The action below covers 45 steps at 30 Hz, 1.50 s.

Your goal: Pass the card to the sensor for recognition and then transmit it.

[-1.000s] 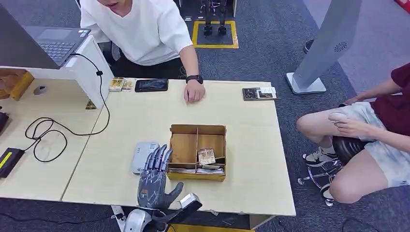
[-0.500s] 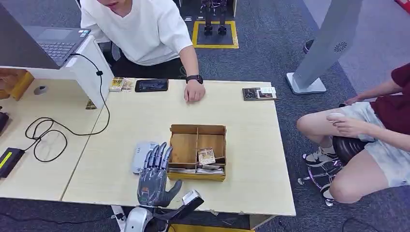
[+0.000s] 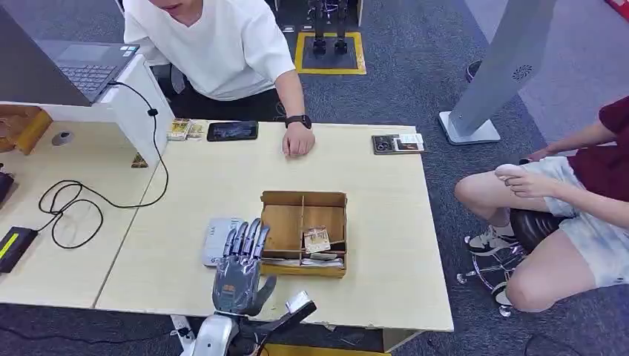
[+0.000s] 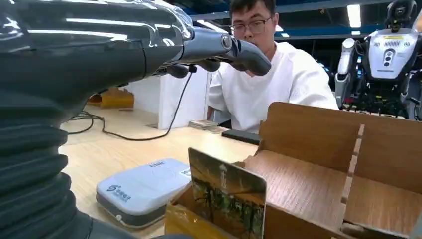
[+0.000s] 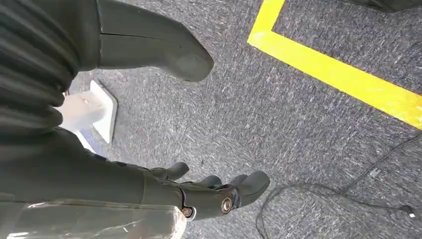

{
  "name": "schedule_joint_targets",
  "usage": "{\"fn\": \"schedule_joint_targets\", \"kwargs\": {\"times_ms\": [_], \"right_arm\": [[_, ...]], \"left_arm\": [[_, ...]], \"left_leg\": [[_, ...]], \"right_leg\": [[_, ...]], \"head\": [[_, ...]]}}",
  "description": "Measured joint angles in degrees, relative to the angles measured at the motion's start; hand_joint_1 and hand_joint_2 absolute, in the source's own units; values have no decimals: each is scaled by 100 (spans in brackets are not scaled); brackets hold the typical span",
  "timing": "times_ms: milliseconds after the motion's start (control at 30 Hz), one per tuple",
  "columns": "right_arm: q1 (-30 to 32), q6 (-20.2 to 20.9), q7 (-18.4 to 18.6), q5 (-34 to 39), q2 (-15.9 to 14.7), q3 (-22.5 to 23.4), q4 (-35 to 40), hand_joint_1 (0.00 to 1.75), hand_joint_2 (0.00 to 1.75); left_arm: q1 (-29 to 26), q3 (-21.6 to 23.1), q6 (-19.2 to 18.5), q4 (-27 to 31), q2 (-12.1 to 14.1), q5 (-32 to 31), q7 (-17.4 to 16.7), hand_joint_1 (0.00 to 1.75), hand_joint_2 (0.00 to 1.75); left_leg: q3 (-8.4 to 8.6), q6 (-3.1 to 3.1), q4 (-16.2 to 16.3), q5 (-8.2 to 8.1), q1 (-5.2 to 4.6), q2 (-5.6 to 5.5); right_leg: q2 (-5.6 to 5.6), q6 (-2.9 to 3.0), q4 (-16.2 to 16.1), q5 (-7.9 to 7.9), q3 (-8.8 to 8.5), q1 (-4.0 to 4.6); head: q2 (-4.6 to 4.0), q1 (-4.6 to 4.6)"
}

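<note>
A wooden box (image 3: 303, 200) with compartments sits on the table, cards (image 3: 317, 239) standing and lying in its near-right part. One picture card (image 4: 226, 194) stands at the box's near wall. A flat white sensor (image 3: 216, 237) (image 4: 142, 189) lies just left of the box. My left hand (image 3: 239, 267) (image 4: 209, 50) hovers over the table's near edge, fingers spread and straight, tips over the gap between sensor and box, holding nothing. My right hand (image 5: 199, 191) hangs above the grey carpet, fingers loosely apart and empty.
A person in white sits across the table, one hand (image 3: 298, 141) resting on it. A phone (image 3: 232, 130), a card holder (image 3: 398, 143), a laptop (image 3: 81, 63) and a looped black cable (image 3: 70, 208) lie farther off. Another person (image 3: 564, 200) sits to the right.
My left hand has crept forward a little, its fingertips now nearer the sensor and box. The seated person at right lifted a hand slightly.
</note>
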<state>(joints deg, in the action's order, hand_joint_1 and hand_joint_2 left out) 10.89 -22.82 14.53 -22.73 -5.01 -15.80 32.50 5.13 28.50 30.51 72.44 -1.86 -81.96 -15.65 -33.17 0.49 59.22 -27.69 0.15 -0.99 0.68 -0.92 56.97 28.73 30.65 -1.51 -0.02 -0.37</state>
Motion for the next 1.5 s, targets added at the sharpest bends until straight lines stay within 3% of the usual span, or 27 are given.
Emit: {"fn": "schedule_joint_targets", "kwargs": {"times_ms": [333, 367, 400, 433, 733, 1200, 1333, 1500], "right_arm": [[-237, -20, -92, -46, 24, -101, -332, 0, 175], [-256, -20, -105, -46, 26, -109, -365, 0, 175], [-277, -20, -118, -44, 33, -114, -387, 0, 175], [-297, -20, -124, -44, 42, -120, -418, 0, 175], [-388, -20, -140, -33, 68, -151, -599, 0, 175], [-473, -22, -164, -33, 101, -155, -732, 0, 175], [-490, -24, -201, -31, 105, -157, -767, 0, 175], [-495, -52, -245, -2, 118, -157, -813, 0, 175]], "left_arm": [[525, 48, -125, -426, 98, 162, 50, 0, 175], [555, 55, -172, -450, 98, 175, 35, 37, 175], [578, 59, -197, -474, 98, 186, 15, 147, 175], [600, 70, -232, -496, 101, 212, 0, 175, 175], [711, 243, -454, -629, 162, 282, -44, 175, 175], [738, 328, -404, -669, 223, 404, -28, 175, 175], [737, 328, -297, -671, 234, 457, 18, 175, 175], [735, 328, 215, -662, 236, 678, 195, 175, 175]], "left_leg": [[1, 1, 0, 2, 0, 0], [1, 1, 0, 2, 0, 0], [1, 1, 0, 2, 0, 0], [1, 1, 0, 2, 0, 0], [1, 1, 0, 2, 0, 0], [1, 1, 0, 2, 0, 1], [0, 1, 0, 2, 0, 0], [0, 1, 0, 2, 0, 0]], "right_leg": [[1, 0, 1, -1, 0, 0], [1, 0, 1, -1, -1, 0], [1, 0, 1, -1, 0, 0], [1, 0, 1, -1, 0, 0], [1, 0, 1, -1, 0, 0], [1, 0, 1, -1, 0, 0], [1, 0, 1, -1, 0, 0], [0, 0, 1, -1, 0, 0]], "head": [[0, -2], [0, 0], [0, 0], [0, -2], [0, -2], [0, 0], [0, 0], [0, -2]]}}
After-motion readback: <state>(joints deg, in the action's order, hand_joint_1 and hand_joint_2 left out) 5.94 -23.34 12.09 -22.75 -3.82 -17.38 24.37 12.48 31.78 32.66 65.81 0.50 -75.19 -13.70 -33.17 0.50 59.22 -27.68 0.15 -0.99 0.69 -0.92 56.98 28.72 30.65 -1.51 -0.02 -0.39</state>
